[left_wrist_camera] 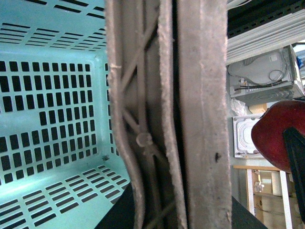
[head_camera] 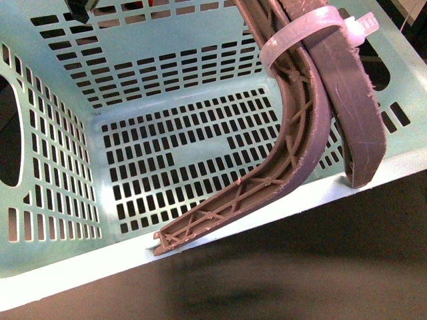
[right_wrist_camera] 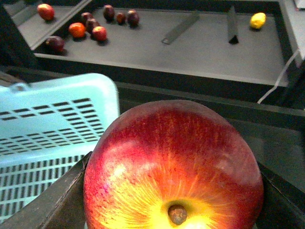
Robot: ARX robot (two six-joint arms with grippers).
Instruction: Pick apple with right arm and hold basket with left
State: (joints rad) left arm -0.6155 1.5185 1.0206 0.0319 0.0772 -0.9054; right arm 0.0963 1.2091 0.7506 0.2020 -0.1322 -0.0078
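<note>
The pale turquoise basket (head_camera: 100, 267) fills the front view, and its slotted floor holds nothing. My left gripper (head_camera: 330, 170) is at the basket's near rim: a ribbed grey-brown finger (head_camera: 293, 153) bends along the inside and the other finger (head_camera: 365, 127) sits beside it. A white zip tie (head_camera: 300, 37) binds them. In the left wrist view these fingers (left_wrist_camera: 200, 119) stand beside the basket (left_wrist_camera: 47, 95), with the apple (left_wrist_camera: 276, 133) in the air to one side. My right gripper (right_wrist_camera: 174, 212) is shut on the red-and-yellow apple (right_wrist_camera: 174, 157), a dark finger (right_wrist_camera: 52, 200) on each side, beside the basket's corner (right_wrist_camera: 57, 102).
Beyond the apple lies a dark tray (right_wrist_camera: 190, 47) with several maroon and red fruits (right_wrist_camera: 90, 26), a yellow lemon (right_wrist_camera: 258, 20) and two dark strips. A white cable (right_wrist_camera: 279, 81) hangs at its edge. Shelves with equipment (left_wrist_camera: 267, 76) stand behind.
</note>
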